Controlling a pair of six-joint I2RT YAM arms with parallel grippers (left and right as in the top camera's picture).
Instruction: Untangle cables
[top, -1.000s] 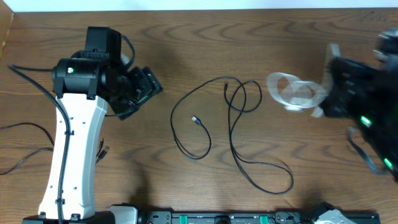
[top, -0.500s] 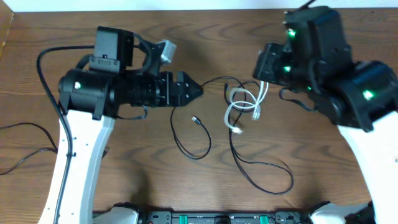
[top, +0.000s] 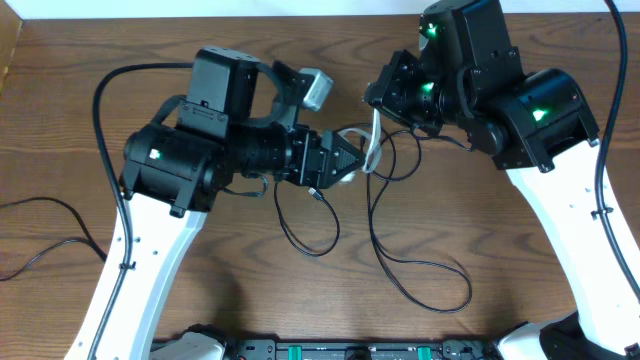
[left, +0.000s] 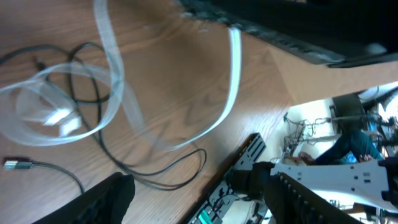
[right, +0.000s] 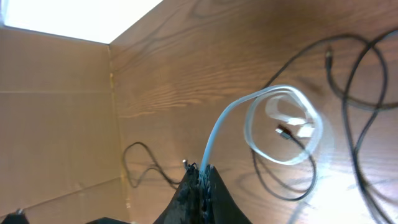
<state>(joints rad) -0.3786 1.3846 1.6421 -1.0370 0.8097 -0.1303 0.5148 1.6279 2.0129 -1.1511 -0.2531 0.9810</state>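
The white cable (top: 372, 148) hangs from my right gripper (top: 377, 104), which is shut on its upper end above the table's middle. In the right wrist view the white cable (right: 281, 124) drops from the closed fingertips (right: 202, 177) into a blurred loop. A thin black cable (top: 305, 235) lies in loose loops on the wood, and its other part (top: 425, 268) curls toward the front. My left gripper (top: 348, 160) is open, just left of the hanging white cable. Its fingers (left: 106, 199) stand wide apart with nothing between them. The white cable (left: 113, 74) sways ahead of them over the black cable (left: 93, 121).
Thick black arm cords (top: 40, 225) trail over the table's left side. A rail with green clamps (top: 350, 350) runs along the front edge. The back edge (top: 300, 12) meets a pale wall.
Both arms have swung in toward the middle. My right gripper carried the white cable left, over the black loops. My left gripper advanced right until it is beside the white cable.
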